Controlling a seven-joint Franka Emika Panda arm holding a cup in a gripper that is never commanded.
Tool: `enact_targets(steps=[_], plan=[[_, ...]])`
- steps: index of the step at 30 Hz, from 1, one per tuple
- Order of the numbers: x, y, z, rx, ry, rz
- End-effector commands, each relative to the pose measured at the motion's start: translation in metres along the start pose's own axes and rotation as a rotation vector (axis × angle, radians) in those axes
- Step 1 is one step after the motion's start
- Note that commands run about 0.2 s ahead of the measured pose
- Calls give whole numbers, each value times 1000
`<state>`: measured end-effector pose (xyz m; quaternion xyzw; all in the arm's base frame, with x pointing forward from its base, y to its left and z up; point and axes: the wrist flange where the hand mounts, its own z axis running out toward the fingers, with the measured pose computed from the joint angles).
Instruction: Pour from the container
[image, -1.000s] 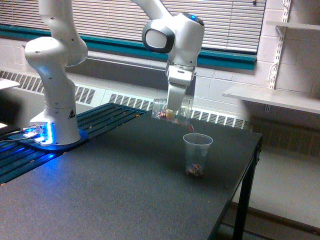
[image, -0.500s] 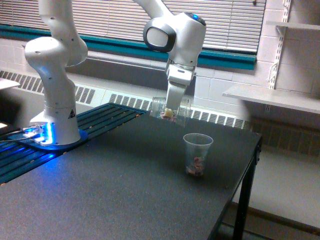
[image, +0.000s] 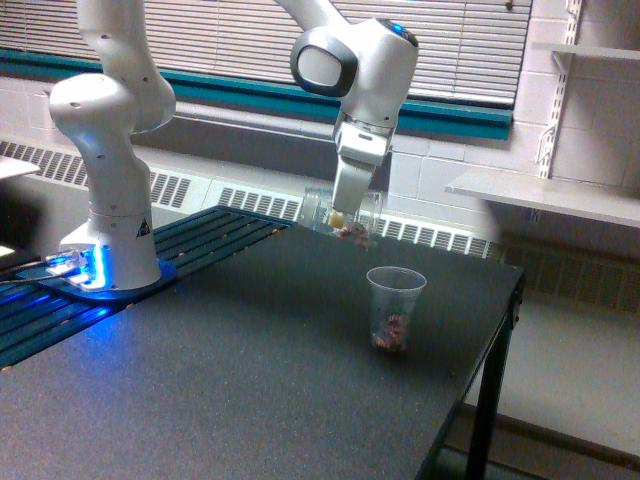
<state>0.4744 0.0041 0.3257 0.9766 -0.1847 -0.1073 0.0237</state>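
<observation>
Clamped across the container (image: 345, 217), the gripper (image: 349, 205) hangs from the white arm (image: 360, 70) above the far part of the black table (image: 220, 380). Its fingers come down over the clear walls and grip them from both sides. The container lies tipped on its side in the air, its length running across the view, and brownish-red and tan bits show through the plastic near the end toward the exterior view's right. Below it and a little to the exterior view's right, a ribbed cup (image: 395, 309) stands upright on the table, well apart from the container, with a small heap of the same kind of bits at its bottom. The arm's base (image: 108, 250) stands at the exterior view's left, lit blue at its foot.
</observation>
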Motion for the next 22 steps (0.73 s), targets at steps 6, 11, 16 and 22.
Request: enact_targets(steps=[6, 11, 16, 22], plan=[[4, 1, -4, -14, -13, 1], [3, -1, -5, -10, -17, -3], [1, -2, -7, -5, -17, -3], [-3, -7, -13, 21, 8, -5]])
